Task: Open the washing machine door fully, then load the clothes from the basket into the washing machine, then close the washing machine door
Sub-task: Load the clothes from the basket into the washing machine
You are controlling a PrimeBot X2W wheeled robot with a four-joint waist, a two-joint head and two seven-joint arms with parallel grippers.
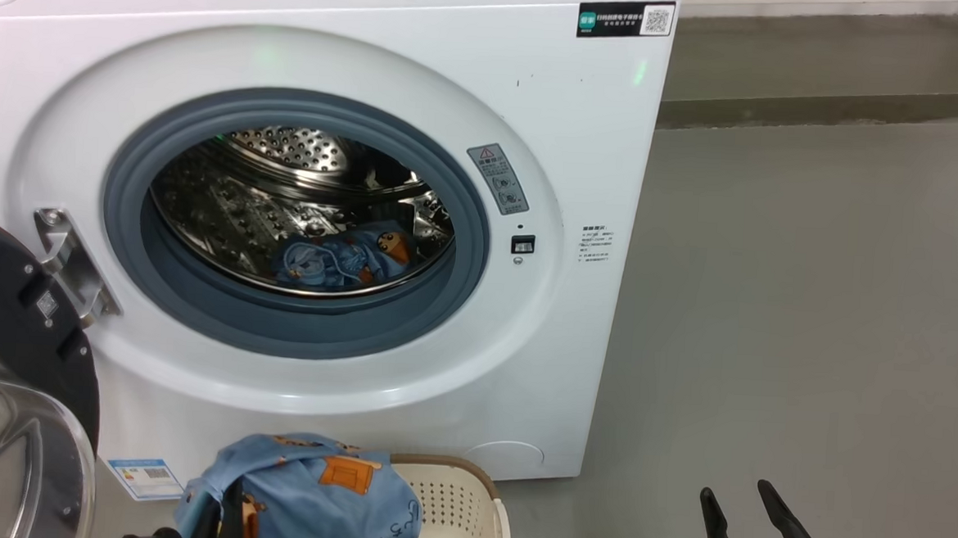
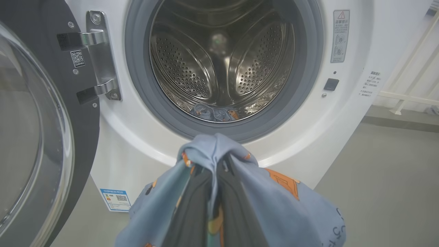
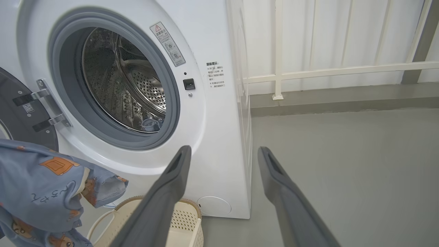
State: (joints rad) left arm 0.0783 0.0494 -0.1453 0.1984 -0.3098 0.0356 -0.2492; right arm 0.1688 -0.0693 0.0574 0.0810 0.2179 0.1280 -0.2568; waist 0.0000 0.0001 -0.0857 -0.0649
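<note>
We count one washing machine [image 1: 584, 143], one door [image 1: 1, 309], one basket [image 1: 474, 515], two blue garments [image 1: 340, 258], one left tool [image 2: 221, 171] and one right tool [image 3: 223, 151].

Clothes [image 1: 340, 260] in washing machine [image 1: 540, 362], basket [image 1: 458, 502] before it, probably on floor [image 1: 812, 319], door [image 1: 1, 309] left

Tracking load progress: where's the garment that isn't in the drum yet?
Head view, lower left: the garment hangs pinched in the shut left gripper, just above the basket, in front of the washer, below its drum mouth.
</note>
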